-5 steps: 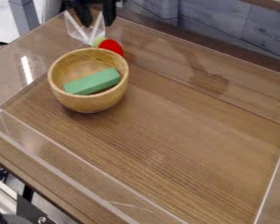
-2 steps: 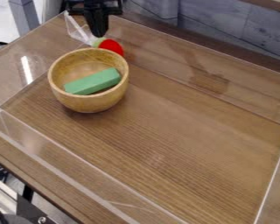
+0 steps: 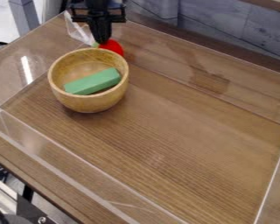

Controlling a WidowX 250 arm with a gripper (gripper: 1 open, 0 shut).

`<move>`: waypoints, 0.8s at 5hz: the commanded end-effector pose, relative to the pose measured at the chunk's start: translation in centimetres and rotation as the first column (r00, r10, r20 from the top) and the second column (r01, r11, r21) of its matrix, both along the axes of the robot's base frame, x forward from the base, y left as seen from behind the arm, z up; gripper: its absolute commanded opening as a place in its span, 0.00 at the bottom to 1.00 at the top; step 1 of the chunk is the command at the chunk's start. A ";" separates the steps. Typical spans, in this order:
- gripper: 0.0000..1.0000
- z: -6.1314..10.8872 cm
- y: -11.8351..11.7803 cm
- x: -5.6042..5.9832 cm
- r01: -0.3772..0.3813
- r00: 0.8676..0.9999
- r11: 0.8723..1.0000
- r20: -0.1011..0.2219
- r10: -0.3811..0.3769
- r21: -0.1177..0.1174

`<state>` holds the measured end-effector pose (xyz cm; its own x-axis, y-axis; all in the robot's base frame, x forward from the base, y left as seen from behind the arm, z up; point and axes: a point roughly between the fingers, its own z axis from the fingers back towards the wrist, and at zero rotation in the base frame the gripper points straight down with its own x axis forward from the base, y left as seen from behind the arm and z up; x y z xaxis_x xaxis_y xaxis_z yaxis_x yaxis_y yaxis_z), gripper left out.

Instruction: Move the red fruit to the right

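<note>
The red fruit (image 3: 113, 48), a small glossy strawberry shape, lies on the wooden table at the back left, just behind the wooden bowl. My gripper (image 3: 101, 38) points straight down from the top edge. Its dark fingers are together on the fruit's upper left side and hide its leafy top. The fruit still rests on the table.
A wooden bowl (image 3: 90, 101) with a green block (image 3: 92, 83) in it stands right in front of the fruit. Clear plastic walls (image 3: 31, 144) ring the table. A bare stretch of the wooden table (image 3: 189, 122) lies to the right of the bowl.
The gripper has come down onto the fruit, and its fingers, apart a second ago, have closed. The fruit, bowl and block have stayed where they were.
</note>
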<state>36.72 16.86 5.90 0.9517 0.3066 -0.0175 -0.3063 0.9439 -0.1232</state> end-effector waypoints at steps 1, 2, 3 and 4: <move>0.00 1.2 -0.1 0.4 0.012 0.999 0.999 0.036 -0.013 0.031; 0.00 0.7 -0.3 0.5 0.018 0.999 0.999 0.032 -0.019 0.029; 1.00 0.3 -0.5 0.4 0.023 0.999 0.999 0.027 -0.024 0.028; 1.00 0.1 -0.7 0.4 0.026 0.999 0.999 0.025 -0.027 0.020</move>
<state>36.69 16.53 4.98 0.9536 0.3006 -0.0158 -0.3003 0.9466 -0.1170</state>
